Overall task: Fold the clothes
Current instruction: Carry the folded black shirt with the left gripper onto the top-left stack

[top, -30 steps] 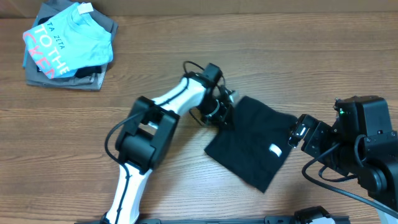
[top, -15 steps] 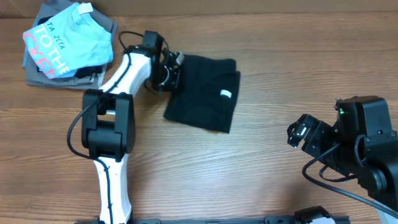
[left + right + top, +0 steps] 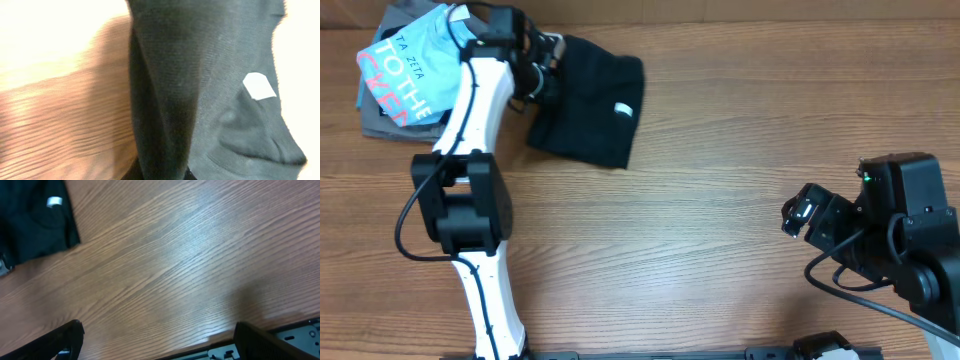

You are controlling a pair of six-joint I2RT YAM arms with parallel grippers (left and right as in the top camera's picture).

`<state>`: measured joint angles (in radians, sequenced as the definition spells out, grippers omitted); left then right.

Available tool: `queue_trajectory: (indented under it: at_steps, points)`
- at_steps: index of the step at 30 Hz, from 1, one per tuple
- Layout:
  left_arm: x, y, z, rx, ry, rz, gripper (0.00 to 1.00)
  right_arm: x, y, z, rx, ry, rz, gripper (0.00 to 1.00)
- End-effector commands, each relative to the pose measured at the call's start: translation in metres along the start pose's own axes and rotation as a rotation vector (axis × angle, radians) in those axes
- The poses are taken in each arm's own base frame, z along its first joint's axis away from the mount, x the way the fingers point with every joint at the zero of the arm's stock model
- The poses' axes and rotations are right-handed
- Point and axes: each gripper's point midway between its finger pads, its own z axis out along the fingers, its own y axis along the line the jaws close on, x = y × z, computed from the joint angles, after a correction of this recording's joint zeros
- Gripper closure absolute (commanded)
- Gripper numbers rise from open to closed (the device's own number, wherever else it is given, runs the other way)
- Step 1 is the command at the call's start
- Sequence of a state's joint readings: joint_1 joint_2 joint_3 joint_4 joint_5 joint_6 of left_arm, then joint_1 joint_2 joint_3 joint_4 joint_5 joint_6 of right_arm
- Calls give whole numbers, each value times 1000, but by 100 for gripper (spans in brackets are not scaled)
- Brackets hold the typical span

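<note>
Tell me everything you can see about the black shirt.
The black shirt is folded into a compact, roughly square bundle of soft knit fabric, with a small white tag showing on top. It is held above the wooden table near the far edge, just right of the light blue tee. The left gripper is shut on the edge nearest that tee, where the cloth bunches into a ridge.

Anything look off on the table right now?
Only the black shirt: folded, but held skewed above the table, one side bunched where the left tool pinches it beside the clothes pile.
</note>
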<state>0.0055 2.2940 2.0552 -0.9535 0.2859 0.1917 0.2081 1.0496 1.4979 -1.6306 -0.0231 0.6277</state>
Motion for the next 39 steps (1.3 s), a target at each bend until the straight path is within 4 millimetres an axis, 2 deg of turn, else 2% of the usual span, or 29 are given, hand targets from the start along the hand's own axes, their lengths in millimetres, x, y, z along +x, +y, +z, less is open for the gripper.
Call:
queue_trajectory:
  at_steps: [1, 5, 14, 19, 23, 28, 35, 39]
  points:
    - [-19, 31, -30, -86, -52, 16, 96, 0, 3, -3, -17, 3, -5, 0]
    - [-32, 55, -58, -125, -103, -10, 96, 0, 4, -3, -19, 2, -5, 0]
    - [-60, 92, -121, -198, -245, -40, 96, 4, 0, -3, -2, 21, 7, 0]
    - [-65, 117, -148, -238, -307, -90, 96, 5, -1, -2, 6, 31, 8, 0]
    - [-61, 148, -163, -271, -348, -177, 96, 6, -1, -2, 6, 32, 8, 0]
    - [-45, 192, -184, -302, -392, -307, 96, 6, -2, -2, 8, 33, 31, 0]
    - [-23, 228, -205, -272, -432, -370, 95, 7, -3, -2, 13, 40, 32, 0]
    - [-17, 245, -209, -292, -453, -386, 93, 9, -2, -1, 12, 49, 32, 0]
